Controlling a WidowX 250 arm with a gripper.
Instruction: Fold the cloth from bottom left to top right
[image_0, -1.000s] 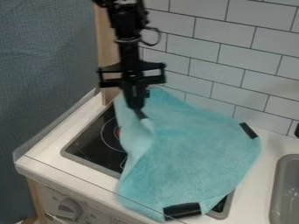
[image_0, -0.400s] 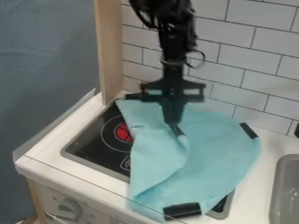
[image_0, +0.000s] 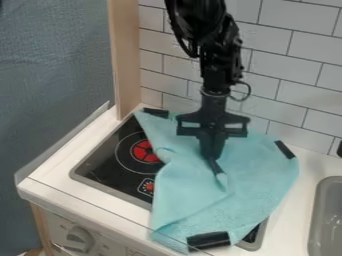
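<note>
The gripper (image_0: 218, 173) hangs down over the middle of the teal cloth (image_0: 247, 175), shut on a pinched part of it. A folded-over flap of cloth runs from the gripper down to the lower left, lying on the rest. Black patches mark the cloth's upper left, right and bottom corners. The cloth covers the right part of the black stove top (image_0: 107, 165).
A grey sink (image_0: 327, 215) is set into the white counter (image_0: 294, 225) at the right. Behind stands a white tiled wall (image_0: 294, 90), with a wooden post (image_0: 125, 60) at the back left. A stove knob (image_0: 80, 239) is at the lower left.
The gripper has moved right and downward in the view, drawing the cloth's left part along. More of the left burner shows, and the upper left black patch has come into sight.
</note>
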